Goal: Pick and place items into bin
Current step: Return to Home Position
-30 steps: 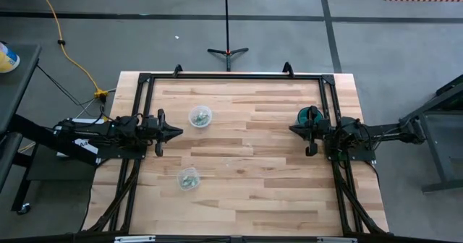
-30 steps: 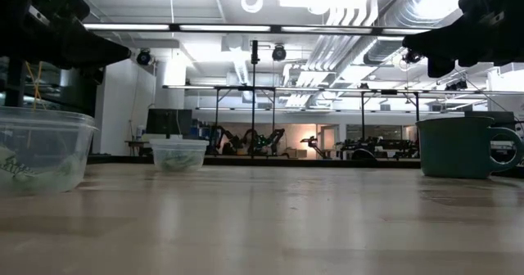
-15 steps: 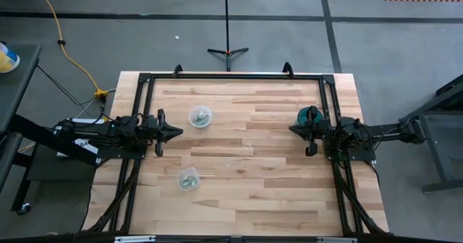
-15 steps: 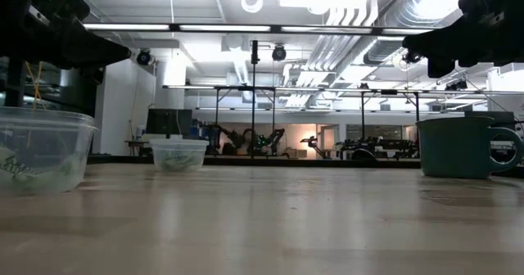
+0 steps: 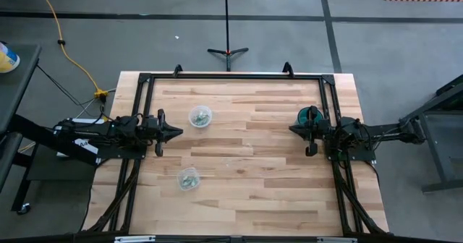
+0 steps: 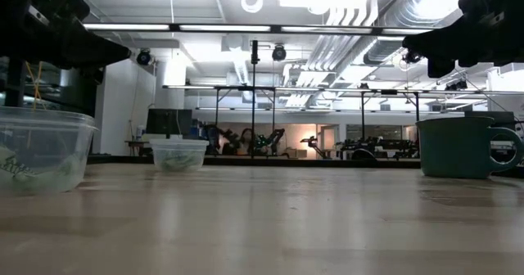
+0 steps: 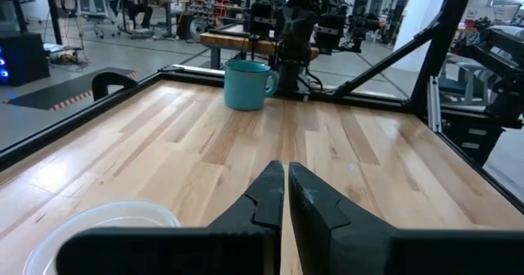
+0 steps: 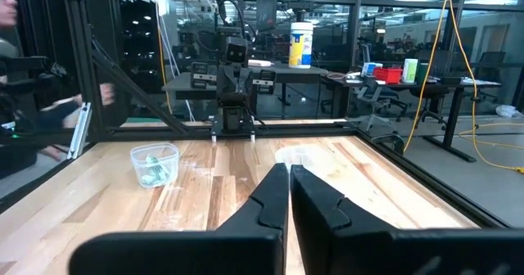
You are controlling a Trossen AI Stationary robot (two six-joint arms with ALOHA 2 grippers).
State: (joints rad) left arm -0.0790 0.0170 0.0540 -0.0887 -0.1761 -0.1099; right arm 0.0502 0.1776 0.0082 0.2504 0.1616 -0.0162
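Note:
Two clear plastic cups stand on the wooden table: one point(image 5: 200, 116) toward the far left, one point(image 5: 189, 178) nearer the front, each holding pale green-grey pieces. A few tiny pieces point(image 5: 230, 162) lie loose on the wood mid-table. A teal mug point(image 5: 308, 116) stands at the right. My left gripper point(image 5: 180, 133) hovers slightly open at the left side, beside the far cup. My right gripper point(image 5: 291, 129) hovers shut at the right, just in front of the mug. Both are above the table, touching nothing.
A black metal frame point(image 5: 231, 77) runs around the table's far and side edges. The middle of the table point(image 5: 246, 138) between the two grippers is open wood. In the right wrist view a person's sleeve point(image 8: 49, 115) shows beyond the table's side.

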